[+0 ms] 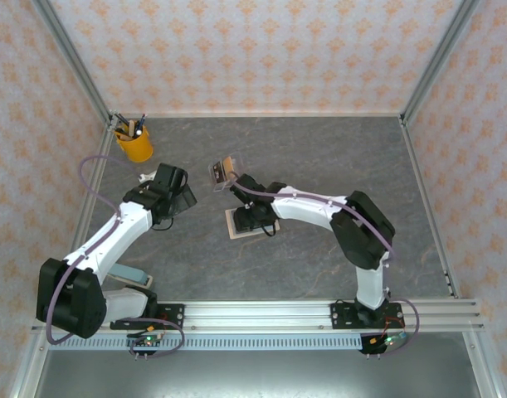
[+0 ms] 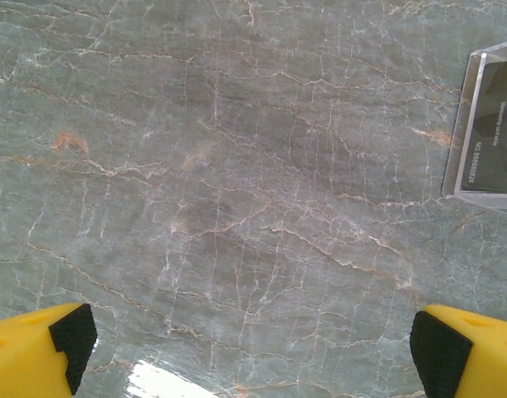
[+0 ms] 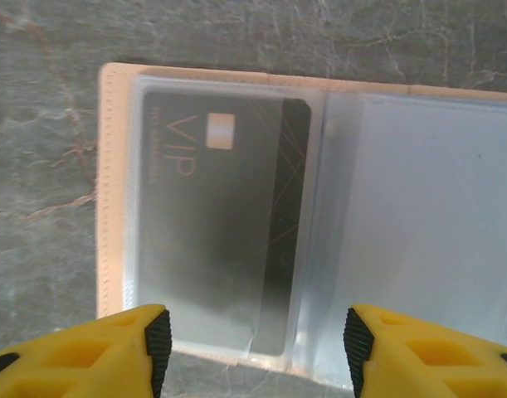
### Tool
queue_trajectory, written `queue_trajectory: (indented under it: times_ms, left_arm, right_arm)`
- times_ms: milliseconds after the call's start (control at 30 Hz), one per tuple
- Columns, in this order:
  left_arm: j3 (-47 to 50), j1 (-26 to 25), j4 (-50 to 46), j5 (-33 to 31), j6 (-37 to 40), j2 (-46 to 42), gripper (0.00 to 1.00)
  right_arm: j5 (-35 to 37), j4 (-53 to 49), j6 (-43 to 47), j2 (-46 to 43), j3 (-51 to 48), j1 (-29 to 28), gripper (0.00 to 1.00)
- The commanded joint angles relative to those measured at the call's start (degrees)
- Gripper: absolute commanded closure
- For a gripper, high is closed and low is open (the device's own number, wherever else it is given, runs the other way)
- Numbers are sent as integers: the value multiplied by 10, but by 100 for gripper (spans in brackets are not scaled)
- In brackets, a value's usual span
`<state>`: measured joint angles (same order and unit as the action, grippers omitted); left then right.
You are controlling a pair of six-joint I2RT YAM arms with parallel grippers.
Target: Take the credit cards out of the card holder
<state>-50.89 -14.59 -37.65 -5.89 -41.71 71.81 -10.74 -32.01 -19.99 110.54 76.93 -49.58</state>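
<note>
The card holder point(image 3: 110, 207) lies open on the table under my right gripper point(image 3: 257, 348); it has a tan rim and clear sleeves. A dark credit card point(image 3: 228, 240) marked VIP sits in its left sleeve, with the right edge poking past the sleeve. My right fingers point(image 3: 158, 348) stand apart over the holder's near edge, gripping nothing. From above, the right gripper point(image 1: 255, 217) covers most of the holder point(image 1: 235, 225). My left gripper point(image 2: 255, 348) is open wide over bare table. Another dark card point(image 2: 494, 124) with a clear border lies to its right, beside the left gripper point(image 1: 174, 184).
A clear acrylic stand point(image 1: 224, 172) with a card in it stands behind the holder. A yellow pen cup point(image 1: 134, 143) is at the back left. A teal object point(image 1: 129, 273) lies near the left arm's base. Patterned walls enclose the table.
</note>
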Motion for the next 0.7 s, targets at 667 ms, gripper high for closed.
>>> queue_trajectory:
  times_ms: [667]
  left_arm:
    - [22, 1, 126, 210, 14, 46, 10]
  right_arm:
    - [14, -25, -28, 38, -9, 32, 68]
